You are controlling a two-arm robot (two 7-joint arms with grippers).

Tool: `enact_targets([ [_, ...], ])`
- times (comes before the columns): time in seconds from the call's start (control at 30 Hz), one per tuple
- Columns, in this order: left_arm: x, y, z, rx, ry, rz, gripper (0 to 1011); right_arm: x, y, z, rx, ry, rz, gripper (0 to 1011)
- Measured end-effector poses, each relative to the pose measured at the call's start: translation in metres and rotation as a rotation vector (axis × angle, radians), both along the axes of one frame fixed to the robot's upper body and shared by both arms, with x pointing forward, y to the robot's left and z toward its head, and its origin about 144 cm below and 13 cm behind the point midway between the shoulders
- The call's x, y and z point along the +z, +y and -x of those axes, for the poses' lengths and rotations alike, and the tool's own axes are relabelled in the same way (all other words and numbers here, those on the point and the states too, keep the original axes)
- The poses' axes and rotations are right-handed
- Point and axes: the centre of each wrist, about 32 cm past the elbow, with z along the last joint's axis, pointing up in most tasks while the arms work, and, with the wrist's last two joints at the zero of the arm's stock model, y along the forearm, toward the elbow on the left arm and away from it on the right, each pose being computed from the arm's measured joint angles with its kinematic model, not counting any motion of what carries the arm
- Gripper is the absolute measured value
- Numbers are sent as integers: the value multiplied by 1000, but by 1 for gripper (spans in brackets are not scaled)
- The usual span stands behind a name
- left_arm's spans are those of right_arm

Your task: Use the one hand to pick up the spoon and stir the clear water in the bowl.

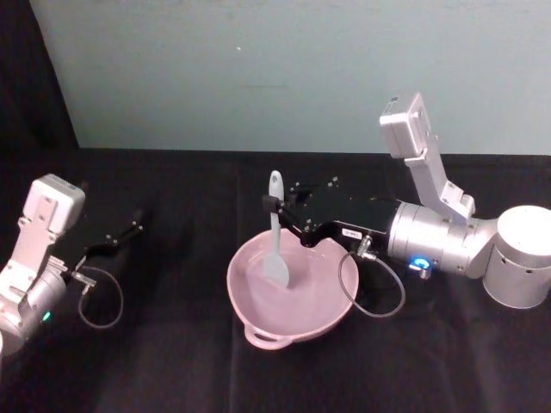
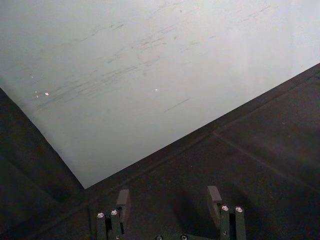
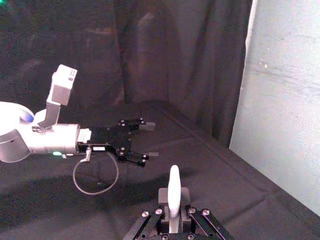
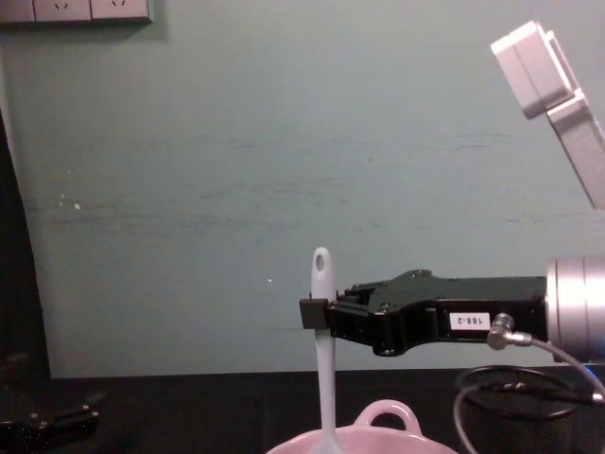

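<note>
My right end effector (image 1: 274,205) is clenched on the spoon (image 1: 275,241), which stands upright with its head in the bowl (image 1: 231,284). I judge the pickup done and the stirring left. The left end effector (image 2: 168,200) is parked, released.

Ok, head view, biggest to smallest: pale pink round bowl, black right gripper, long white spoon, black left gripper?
Pale pink round bowl
Black right gripper, above its far rim
Long white spoon it clamps
Black left gripper, open at left; outline uncertain
</note>
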Motion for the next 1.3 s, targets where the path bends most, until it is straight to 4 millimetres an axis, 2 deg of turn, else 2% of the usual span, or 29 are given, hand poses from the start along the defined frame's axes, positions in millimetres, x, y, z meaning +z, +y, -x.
enact_targets([
  [0.27, 0, 0, 0, 0, 0, 0, 1005, -6, 0, -2, -10, 7, -5, 127],
  [1.3, 0, 0, 0, 0, 0, 0, 1005, -4, 1, -1, 18, -15, 0, 127],
])
